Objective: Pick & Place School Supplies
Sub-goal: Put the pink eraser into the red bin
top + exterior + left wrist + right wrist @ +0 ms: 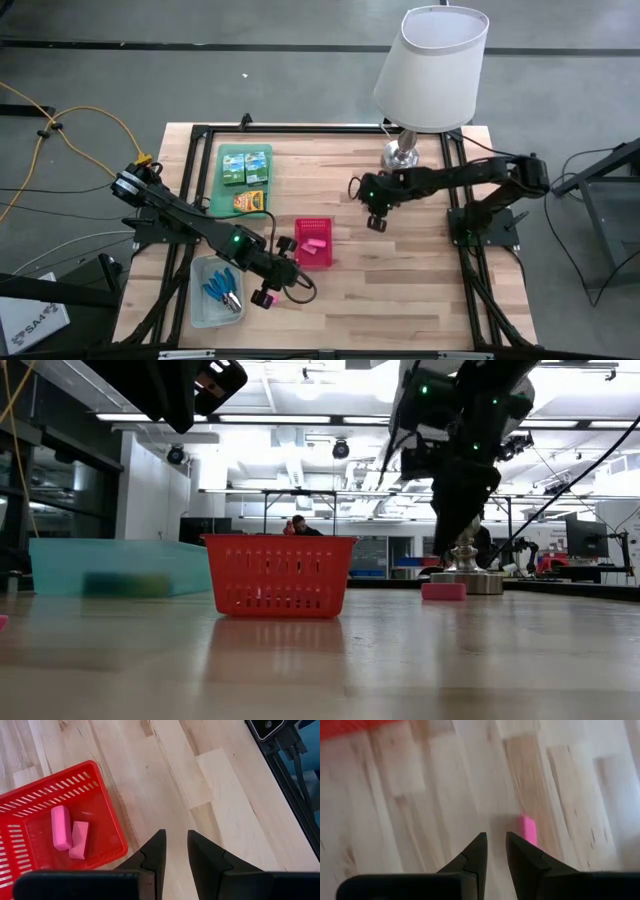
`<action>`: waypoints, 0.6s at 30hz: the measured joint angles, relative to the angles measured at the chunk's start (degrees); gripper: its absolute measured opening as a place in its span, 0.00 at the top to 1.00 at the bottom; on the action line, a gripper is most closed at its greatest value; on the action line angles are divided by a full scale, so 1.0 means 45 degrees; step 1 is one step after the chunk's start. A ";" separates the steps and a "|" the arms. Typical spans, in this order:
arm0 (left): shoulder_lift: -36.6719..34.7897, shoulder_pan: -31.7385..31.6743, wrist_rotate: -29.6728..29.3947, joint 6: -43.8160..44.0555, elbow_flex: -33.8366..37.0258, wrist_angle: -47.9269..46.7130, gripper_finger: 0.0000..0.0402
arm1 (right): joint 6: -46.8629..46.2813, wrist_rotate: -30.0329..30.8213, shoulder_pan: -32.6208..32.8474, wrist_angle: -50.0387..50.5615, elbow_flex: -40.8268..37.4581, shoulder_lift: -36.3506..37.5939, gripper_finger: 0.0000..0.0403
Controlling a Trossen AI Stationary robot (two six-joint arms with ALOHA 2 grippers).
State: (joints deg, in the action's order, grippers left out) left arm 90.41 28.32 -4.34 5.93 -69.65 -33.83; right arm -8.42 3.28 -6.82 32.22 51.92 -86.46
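Right tool point(495, 845) above bare tabletop point(420, 280), near lamp base point(402, 153); fingers narrowly parted, grasping nothing; one pink eraser block point(527, 830) lying on the wood just beside the fingertips, also visible in low view point(443, 591). Left tool point(175, 842) beside red mesh basket point(313, 226), fingers narrowly parted, likewise empty. Two pink eraser blocks point(67, 830) inside basket, touching. Green-and-yellow boxes point(246, 166) on green tray point(224, 185). Blue-handled scissors-like tools point(222, 291) in clear bin point(197, 300).
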 joint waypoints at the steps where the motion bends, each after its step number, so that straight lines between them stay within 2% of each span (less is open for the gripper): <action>1: 0.0002 0.0000 0.0000 0.0023 0.0000 0.0007 0.82 | 0.0158 -0.0214 -0.0233 0.0229 0.0000 0.0000 0.84; 7: 0.0002 -0.0005 0.0000 0.0865 0.0000 0.0150 0.82 | 0.0580 -0.0462 -0.1000 0.1129 0.0000 -0.0010 0.84; 18: 0.0001 0.0000 0.0000 0.1914 -0.0008 0.0687 0.82 | 0.1308 -0.1478 -0.1116 0.1284 0.0000 -0.0010 0.84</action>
State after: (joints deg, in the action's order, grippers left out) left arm 90.42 28.32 -4.34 14.55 -69.68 -30.74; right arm -2.54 -3.37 -11.84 37.99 51.92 -86.50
